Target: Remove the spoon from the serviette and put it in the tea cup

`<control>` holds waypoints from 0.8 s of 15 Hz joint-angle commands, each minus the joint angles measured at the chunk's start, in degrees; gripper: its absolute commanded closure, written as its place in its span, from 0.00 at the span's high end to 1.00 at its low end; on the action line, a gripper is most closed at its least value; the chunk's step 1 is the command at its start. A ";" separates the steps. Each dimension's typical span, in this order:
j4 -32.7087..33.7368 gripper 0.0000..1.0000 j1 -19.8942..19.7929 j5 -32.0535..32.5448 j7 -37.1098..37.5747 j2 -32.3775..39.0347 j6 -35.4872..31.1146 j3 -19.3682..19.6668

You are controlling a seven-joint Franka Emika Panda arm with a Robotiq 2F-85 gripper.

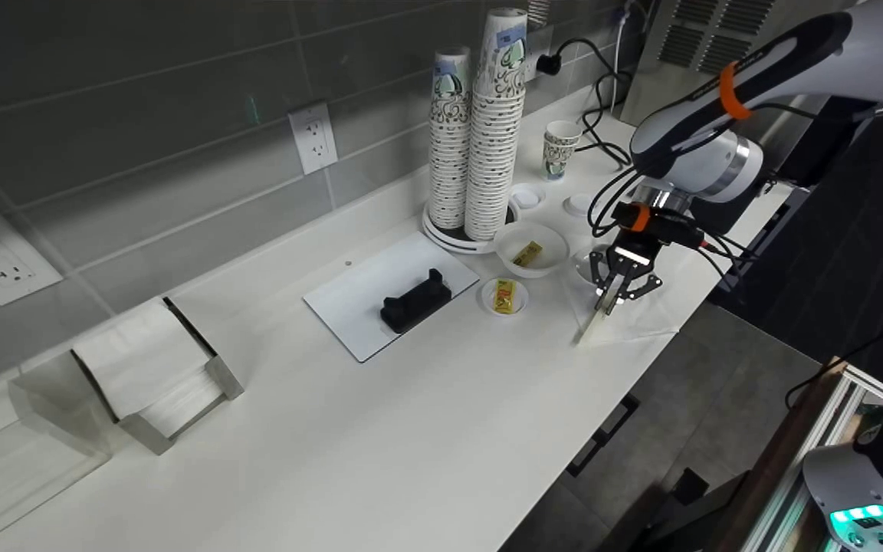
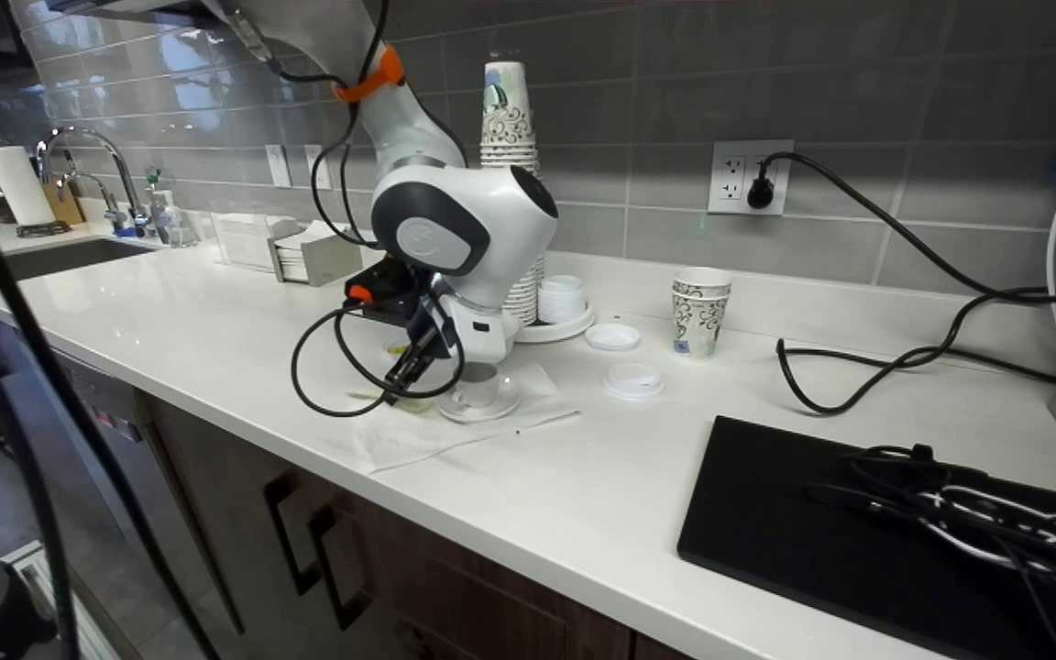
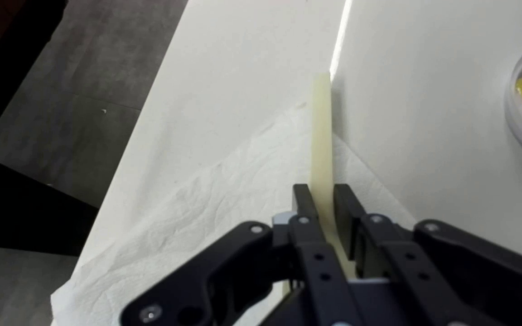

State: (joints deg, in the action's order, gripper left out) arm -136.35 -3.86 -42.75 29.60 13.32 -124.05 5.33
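Note:
The pale yellowish spoon (image 3: pixel 322 127) has its long flat handle between my fingertips. It also shows in both exterior views (image 1: pixel 589 330) (image 2: pixel 364 396); its other end is hidden behind the gripper. My gripper (image 3: pixel 321 186) is shut on the handle, both fingers touching its sides, low over the serviette (image 3: pixel 229 213). The white serviette lies near the counter's front edge (image 1: pixel 645 322) (image 2: pixel 404 440), and the handle's end reaches past it. The white tea cup (image 2: pixel 478 389) stands upright on a saucer (image 2: pixel 491 412) close beside the gripper, partly hidden behind it in an exterior view (image 1: pixel 589 264).
A white bowl with a yellow packet (image 1: pixel 553 253) and a small dish with a yellow packet (image 1: pixel 518 302) stand near the gripper. Tall paper cup stacks (image 1: pixel 449 169) stand behind. White lids (image 2: pixel 635 380) and two nested paper cups (image 2: pixel 699 316) are also there. A pale mat (image 1: pixel 346 307) holds a black object.

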 commanded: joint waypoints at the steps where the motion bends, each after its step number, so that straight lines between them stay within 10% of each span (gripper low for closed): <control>1: -2.34 0.07 0.13 -2.65 -0.85 -4.57 0.10 -0.34; 12: -7.95 0.04 -3.22 -14.49 -14.89 -16.72 3.18 2.31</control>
State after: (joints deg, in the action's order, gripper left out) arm -141.04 -5.47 -54.08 18.55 1.14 -122.76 6.43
